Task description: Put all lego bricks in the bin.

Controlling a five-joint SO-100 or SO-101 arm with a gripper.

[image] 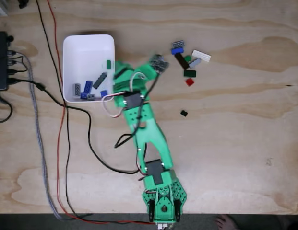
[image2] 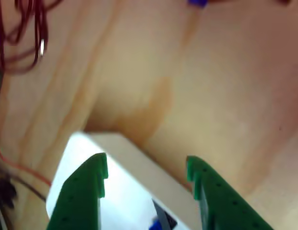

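Plywood counter (image: 235, 143). Bin (image: 72, 48) upper left holds several bricks; loose lego bricks (image: 189, 60) cluster right of arm. Tool (image2: 146, 172) open, empty, above bin edge. Bricks light, rigid, slick; best pinched across flat sides.

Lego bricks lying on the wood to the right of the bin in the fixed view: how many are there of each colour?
grey bricks: 2
blue brick: 1
white brick: 1
green bricks: 2
red brick: 1
dark bricks, brown or black: 2
Total: 9
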